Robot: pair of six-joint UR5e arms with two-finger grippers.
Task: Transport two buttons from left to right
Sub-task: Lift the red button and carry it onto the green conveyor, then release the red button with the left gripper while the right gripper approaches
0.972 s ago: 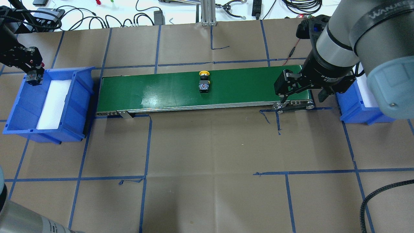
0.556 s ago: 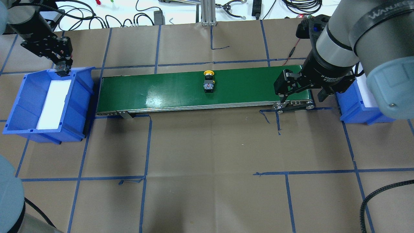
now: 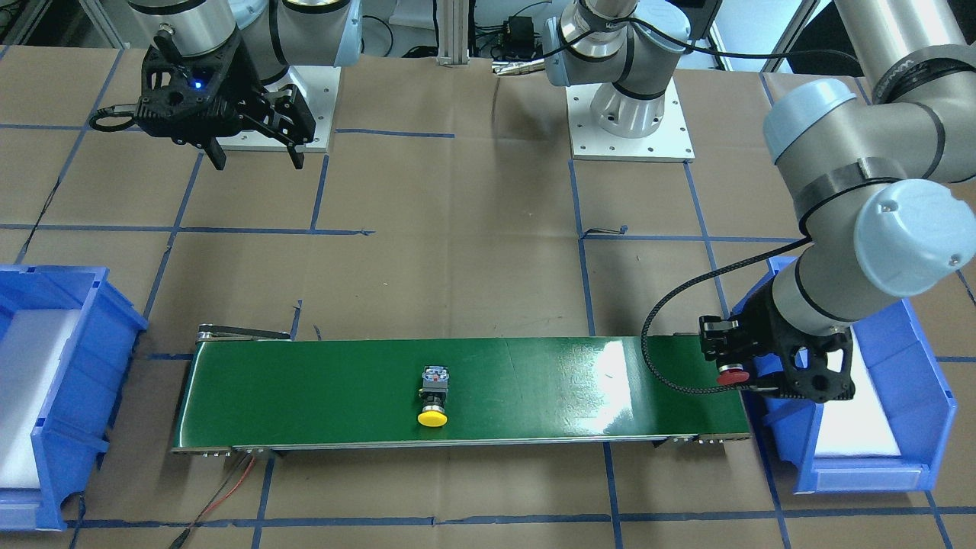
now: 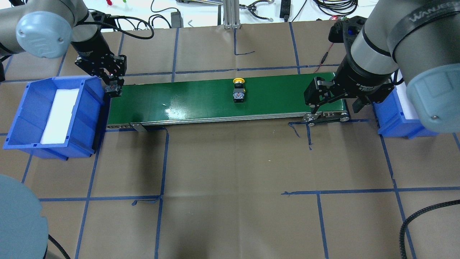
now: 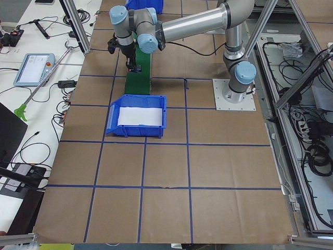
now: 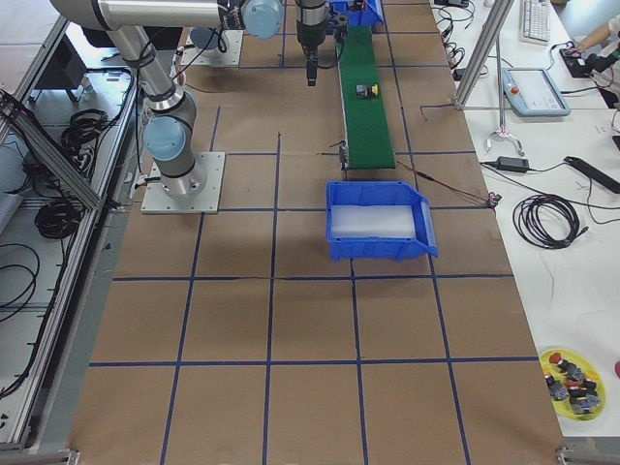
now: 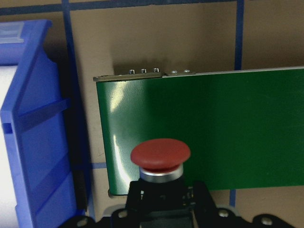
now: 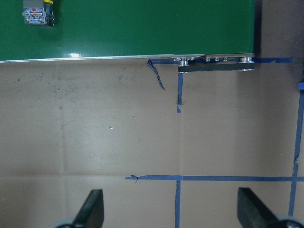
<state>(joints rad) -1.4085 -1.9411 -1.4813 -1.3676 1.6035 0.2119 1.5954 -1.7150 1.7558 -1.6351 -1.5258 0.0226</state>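
Observation:
My left gripper (image 4: 113,87) is shut on the red-capped button (image 7: 160,156) and holds it over the left end of the green conveyor belt (image 4: 179,100). The red cap also shows in the front-facing view (image 3: 733,375). The yellow-capped button (image 4: 238,91) lies on its side on the belt a little right of its middle, cap toward the far edge; it also shows in the front-facing view (image 3: 433,396) and the right wrist view (image 8: 37,14). My right gripper (image 4: 336,107) is open and empty, held high by the belt's right end.
A blue bin with a white foam liner (image 4: 21,108) stands at the belt's left end. A second blue bin (image 4: 391,124) stands at the right end, partly hidden by my right arm. Blue tape lines cross the brown table. Cables lie along the far edge.
My left gripper has carried the red button rightward from over the left bin to over the belt's left end. The yellow button has moved a little right on the belt. My right arm is still.

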